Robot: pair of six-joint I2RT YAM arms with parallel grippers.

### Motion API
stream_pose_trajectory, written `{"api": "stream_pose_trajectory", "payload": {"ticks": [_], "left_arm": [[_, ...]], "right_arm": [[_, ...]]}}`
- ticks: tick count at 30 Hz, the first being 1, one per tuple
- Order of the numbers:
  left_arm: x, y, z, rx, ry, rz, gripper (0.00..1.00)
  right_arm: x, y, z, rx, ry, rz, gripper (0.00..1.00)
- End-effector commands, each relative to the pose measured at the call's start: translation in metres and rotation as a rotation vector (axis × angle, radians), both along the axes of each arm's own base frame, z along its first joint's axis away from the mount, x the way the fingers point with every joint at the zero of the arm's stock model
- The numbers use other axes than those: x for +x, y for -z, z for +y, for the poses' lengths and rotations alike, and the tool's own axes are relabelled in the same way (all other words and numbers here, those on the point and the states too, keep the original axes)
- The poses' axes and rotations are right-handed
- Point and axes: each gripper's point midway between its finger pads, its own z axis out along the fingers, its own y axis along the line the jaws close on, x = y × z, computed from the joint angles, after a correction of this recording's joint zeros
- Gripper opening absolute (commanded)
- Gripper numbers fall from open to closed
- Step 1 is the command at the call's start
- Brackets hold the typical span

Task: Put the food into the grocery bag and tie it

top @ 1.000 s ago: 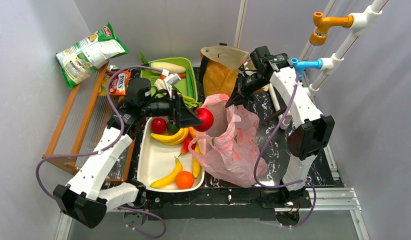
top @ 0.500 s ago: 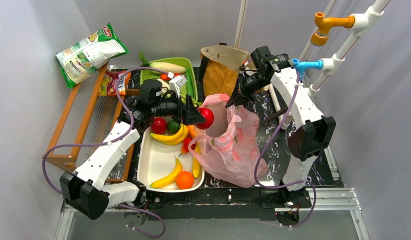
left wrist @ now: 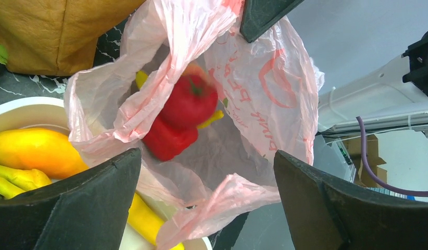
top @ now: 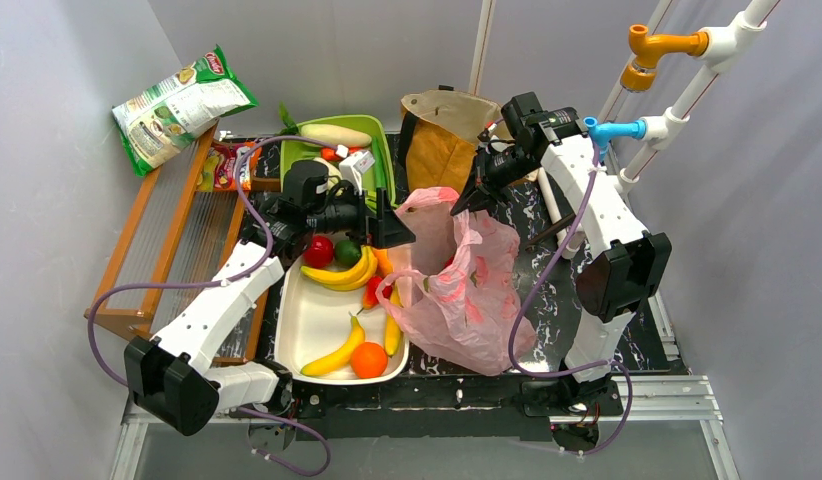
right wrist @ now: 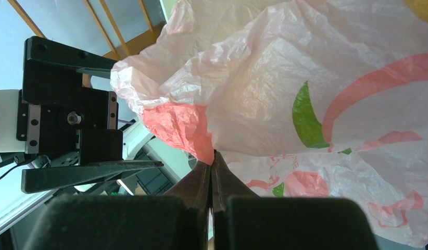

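The pink grocery bag (top: 477,290) stands open right of the white tray (top: 290,335). My right gripper (top: 465,204) is shut on its far rim and holds the mouth up; the right wrist view shows the plastic (right wrist: 305,67) pinched between the closed fingertips (right wrist: 212,159). My left gripper (top: 386,228) hangs open over the bag's left rim with nothing between its fingers (left wrist: 71,208). Inside the bag (left wrist: 285,78) lie a red tomato (left wrist: 190,103), another red piece (left wrist: 167,141) and a bit of yellow. On the tray remain bananas (top: 339,275), an orange (top: 369,360), a red ball (top: 318,250) and a green piece (top: 346,252).
A brown paper bag (top: 442,145) stands behind the pink bag. A green tray (top: 382,150) with a white radish is at the back. A crisp packet (top: 177,105) rests on the wooden rack (top: 152,250) at the left. White pipes (top: 677,100) rise at the right.
My left gripper has opened wide and the red tomato it held over the bag mouth has dropped into the bag. The right gripper has kept its hold.
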Motion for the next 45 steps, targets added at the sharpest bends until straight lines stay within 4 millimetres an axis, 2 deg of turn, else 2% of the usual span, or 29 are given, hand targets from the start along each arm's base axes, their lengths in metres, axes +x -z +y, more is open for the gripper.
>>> {"api": "stream_pose_trajectory", "payload": {"ticks": [1, 5, 9, 15, 21, 24, 28, 30, 36, 45], "left_arm": [[-0.001, -0.017, -0.001, -0.022, -0.001, -0.039, 0.98], [0.003, -0.031, 0.004, 0.018, -0.006, -0.094, 0.98], [0.018, -0.039, 0.017, 0.111, -0.066, -0.170, 0.98], [0.044, -0.027, 0.037, 0.214, -0.191, -0.294, 0.98], [0.037, -0.015, 0.026, 0.193, -0.063, -0.412, 0.98], [0.026, -0.015, 0.011, 0.127, 0.049, -0.426, 0.98], [0.026, -0.015, 0.002, 0.096, 0.085, -0.455, 0.98], [0.027, -0.015, 0.001, 0.094, 0.093, -0.469, 0.98], [0.028, 0.004, 0.002, 0.169, 0.142, -0.533, 0.98], [0.031, 0.020, 0.001, 0.218, 0.152, -0.530, 0.95]], "right_arm": [[-0.006, -0.017, -0.006, 0.033, 0.008, -0.038, 0.01], [-0.005, -0.017, -0.006, 0.034, 0.008, -0.037, 0.01], [-0.005, -0.017, -0.005, 0.036, 0.005, -0.034, 0.01], [-0.005, -0.016, -0.005, 0.037, 0.004, -0.033, 0.01], [-0.006, -0.016, -0.005, 0.035, 0.002, -0.033, 0.01], [-0.007, -0.015, -0.006, 0.033, 0.001, -0.029, 0.01], [-0.008, -0.016, -0.006, 0.034, 0.000, -0.031, 0.01], [-0.009, -0.016, -0.006, 0.032, -0.001, -0.031, 0.01], [-0.009, -0.018, -0.006, 0.033, -0.002, -0.033, 0.01], [-0.009, -0.018, -0.006, 0.032, -0.004, -0.033, 0.01]]}}
